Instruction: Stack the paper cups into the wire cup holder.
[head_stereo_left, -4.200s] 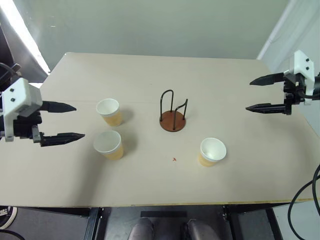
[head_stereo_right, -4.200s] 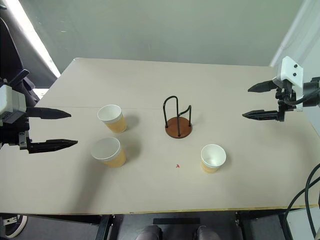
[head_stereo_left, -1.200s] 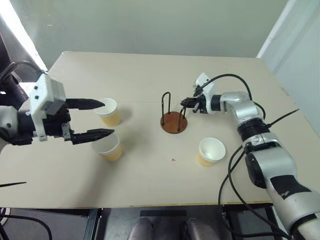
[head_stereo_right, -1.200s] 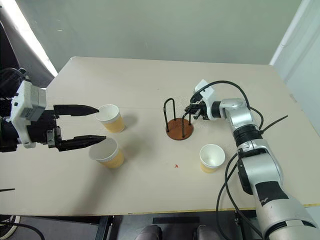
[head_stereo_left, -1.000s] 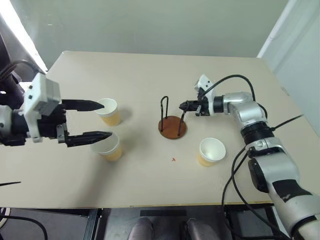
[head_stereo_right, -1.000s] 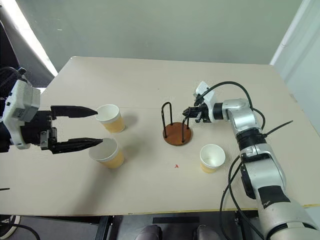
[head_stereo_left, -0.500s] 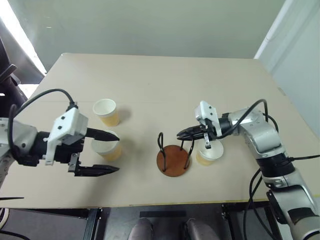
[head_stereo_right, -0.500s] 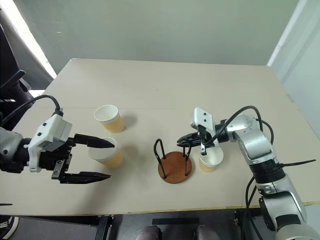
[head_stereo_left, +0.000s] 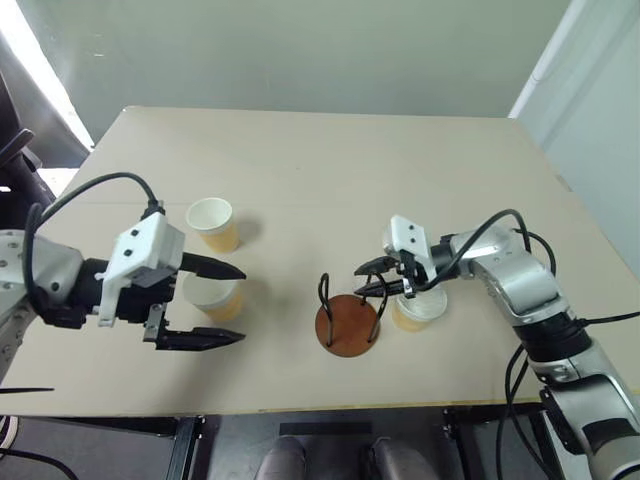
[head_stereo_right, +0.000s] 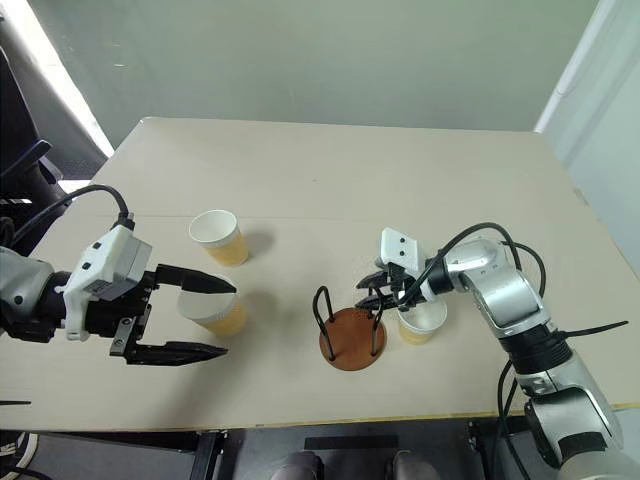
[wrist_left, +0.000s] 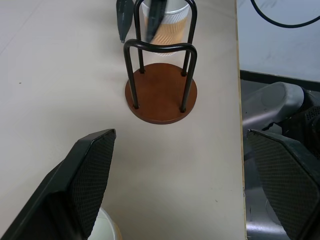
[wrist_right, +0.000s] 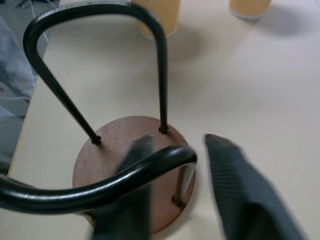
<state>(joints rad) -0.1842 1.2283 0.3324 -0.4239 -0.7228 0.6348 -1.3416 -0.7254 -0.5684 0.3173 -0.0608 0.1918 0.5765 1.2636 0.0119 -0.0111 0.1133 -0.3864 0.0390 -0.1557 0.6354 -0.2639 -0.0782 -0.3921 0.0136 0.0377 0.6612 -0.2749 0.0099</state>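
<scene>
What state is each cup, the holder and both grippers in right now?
wire cup holder: upright, empty.
Cup beside holder: upright.
Cup by left gripper: upright, not held.
Far cup: upright.
left gripper: open.
right gripper: parted around the holder's wire loop.

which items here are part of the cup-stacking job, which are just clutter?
Job:
- wire cup holder, empty, near the table's front edge
- paper cup
- paper cup below the open left gripper
- paper cup beside the holder, behind the right gripper

Lying about:
- only the table itself
</scene>
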